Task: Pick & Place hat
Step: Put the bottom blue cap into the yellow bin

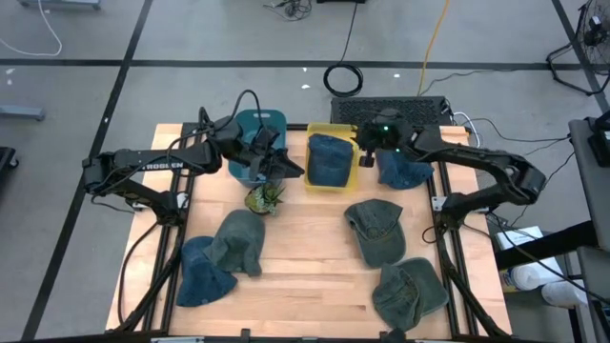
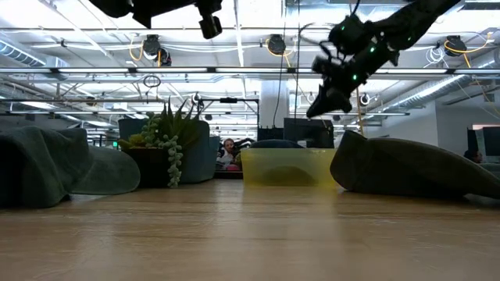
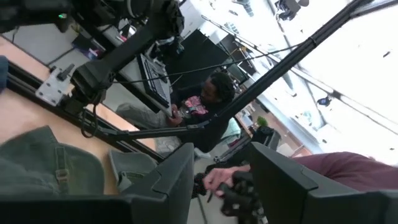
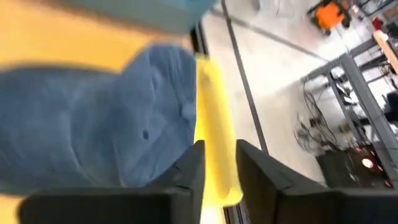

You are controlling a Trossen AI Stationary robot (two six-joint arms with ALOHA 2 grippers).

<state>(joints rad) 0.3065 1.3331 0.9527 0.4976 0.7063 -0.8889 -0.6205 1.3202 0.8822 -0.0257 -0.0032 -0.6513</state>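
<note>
Hat (image 1: 332,159) lay blue in the yellow bin (image 1: 314,183) at the far middle, my right gripper (image 1: 365,158) released just beside it, left gripper (image 1: 286,168) unclenched, empty.

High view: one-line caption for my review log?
Blue hat lies in yellow bin; right gripper hovers beside it, open and empty.

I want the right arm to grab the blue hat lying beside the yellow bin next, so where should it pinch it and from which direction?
Pinch the raised crown fabric of the blue hat, coming straight down from above. It lies slumped on the table right of the yellow bin, so its soft folds should bunch between the fingers. The right gripper is close by, at its bin-side edge.
</note>
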